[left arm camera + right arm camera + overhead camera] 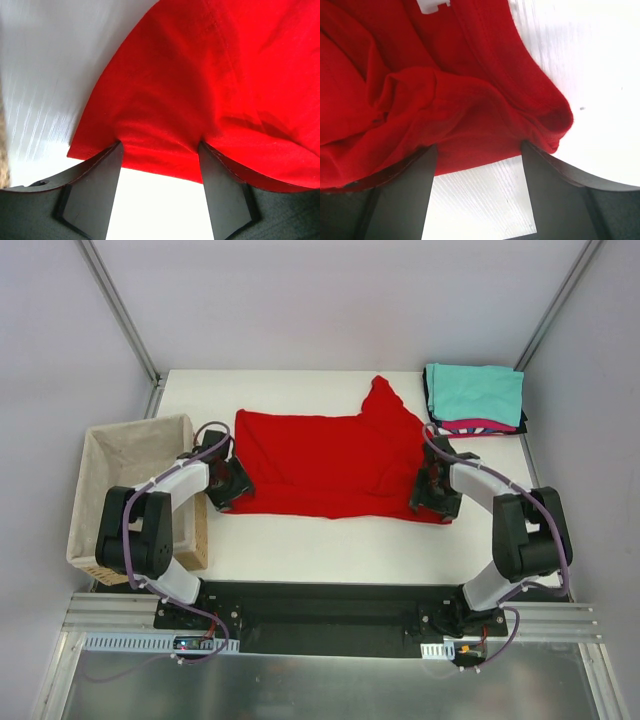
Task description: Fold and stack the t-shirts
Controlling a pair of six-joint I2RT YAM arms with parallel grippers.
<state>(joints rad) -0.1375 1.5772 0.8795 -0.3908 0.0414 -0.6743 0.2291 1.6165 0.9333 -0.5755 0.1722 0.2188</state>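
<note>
A bright red t-shirt lies spread on the white table, one sleeve pointing to the back. My left gripper is at its near-left corner and my right gripper at its near-right corner. In the left wrist view the left gripper is open, the shirt's flat hem lying across its tips. In the right wrist view the right gripper is open, with bunched red cloth at its fingertips. At the back right a teal t-shirt tops a folded stack over a magenta one.
A wicker basket with beige lining stands at the left edge, close beside the left arm. A black layer shows under the stack at the back right. Grey walls enclose the table. A white label shows on the red cloth.
</note>
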